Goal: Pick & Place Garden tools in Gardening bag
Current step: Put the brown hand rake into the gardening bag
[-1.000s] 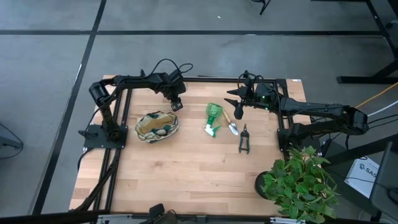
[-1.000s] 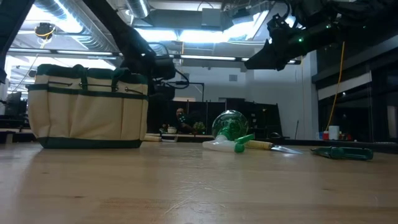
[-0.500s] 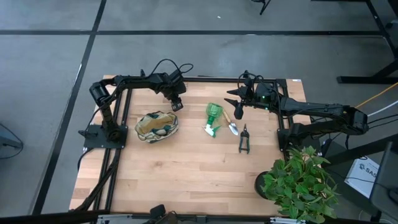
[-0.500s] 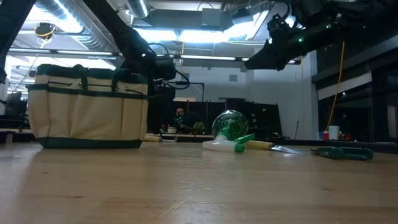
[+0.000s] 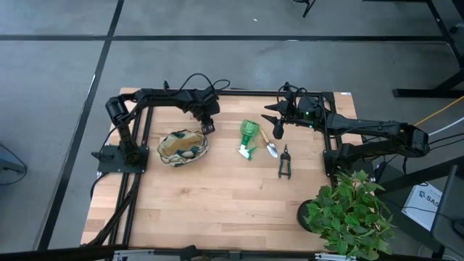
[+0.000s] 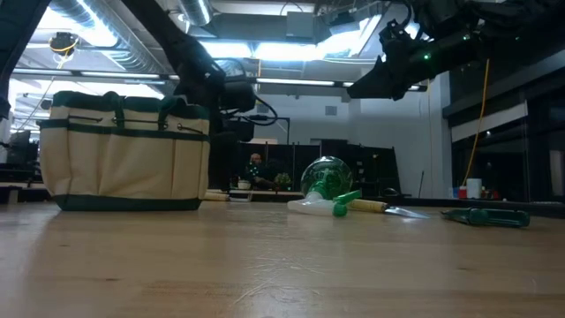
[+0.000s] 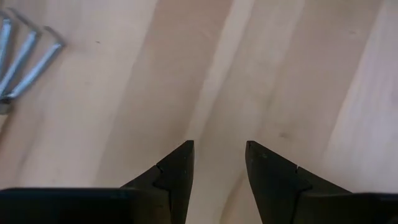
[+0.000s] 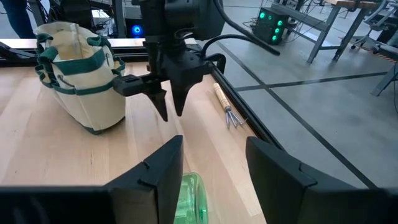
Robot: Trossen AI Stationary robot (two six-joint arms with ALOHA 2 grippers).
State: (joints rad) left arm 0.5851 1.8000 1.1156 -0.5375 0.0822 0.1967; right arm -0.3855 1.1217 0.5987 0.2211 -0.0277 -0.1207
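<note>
While four tools lie outside the bag (image 5: 183, 147), left gripper (image 5: 208, 125) hangs narrowly parted near rake (image 8: 225, 108) at bag's 1 o'clock; right gripper (image 5: 276, 120) wide, empty

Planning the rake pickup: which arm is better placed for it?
Left. The left gripper hangs open just beside the rake at the table's far edge; the right gripper hovers over the spray bottle.

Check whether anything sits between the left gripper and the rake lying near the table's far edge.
Nothing visible does. The left gripper hangs open, fingertips down, above bare wood, and the thin rake lies beside it with only table between. The gardening bag stands on the gripper's other side, away from the rake.
</note>
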